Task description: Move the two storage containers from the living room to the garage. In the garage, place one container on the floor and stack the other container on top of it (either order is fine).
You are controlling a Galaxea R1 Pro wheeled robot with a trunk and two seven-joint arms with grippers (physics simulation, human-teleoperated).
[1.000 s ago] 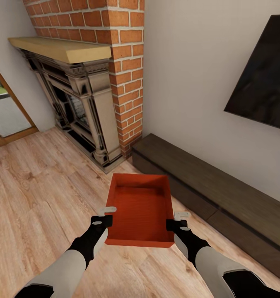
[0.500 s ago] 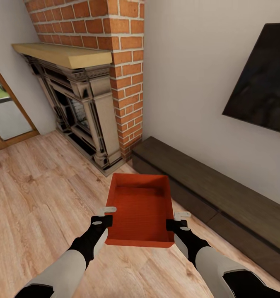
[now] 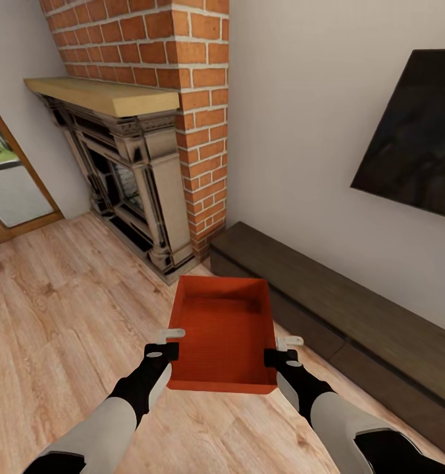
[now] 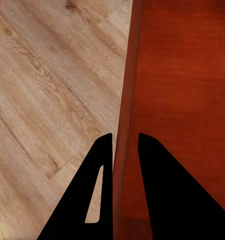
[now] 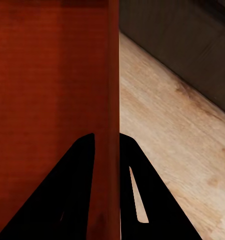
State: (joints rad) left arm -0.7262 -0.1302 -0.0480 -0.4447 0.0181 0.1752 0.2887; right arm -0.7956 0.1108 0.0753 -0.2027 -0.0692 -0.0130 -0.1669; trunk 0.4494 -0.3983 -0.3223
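Orange-red storage container (image 3: 224, 332) is held up in front of the robot, between both arms, above the light wood plank floor (image 3: 58, 309) of the living room. It sits level, open side up, long axis pointing away from the robot, empty inside.

Left gripper (image 3: 172, 341) is at the container's left wall, near the corner closest to the robot. In the left wrist view the two dark fingers (image 4: 95, 200) straddle that thin wall (image 4: 123, 125), one outside over the floor planks, one inside over the red bottom, w/ a clear gap between the wall and the inner finger.

Right gripper (image 3: 280, 349) mirrors it on the right wall, also near the close corner. Right wrist view: fingers (image 5: 77, 195) on either side of the wall edge (image 5: 111, 100); inner finger over the red interior, outer one over wood floor, w/ the dark bench at the far edge.

So the box hangs by its two side walls, one pincer each, roughly opposite each other.

Surroundings: red brick chimney (image 3: 183, 99) ahead, ornate fireplace (image 3: 127, 178) w/ pale wooden mantel to its left, black TV (image 3: 413, 145) on the wall at right, long dark low bench (image 3: 341, 309) under it, just right of the container. Glazed door or window, prob. a door, at far left (image 3: 8, 178)
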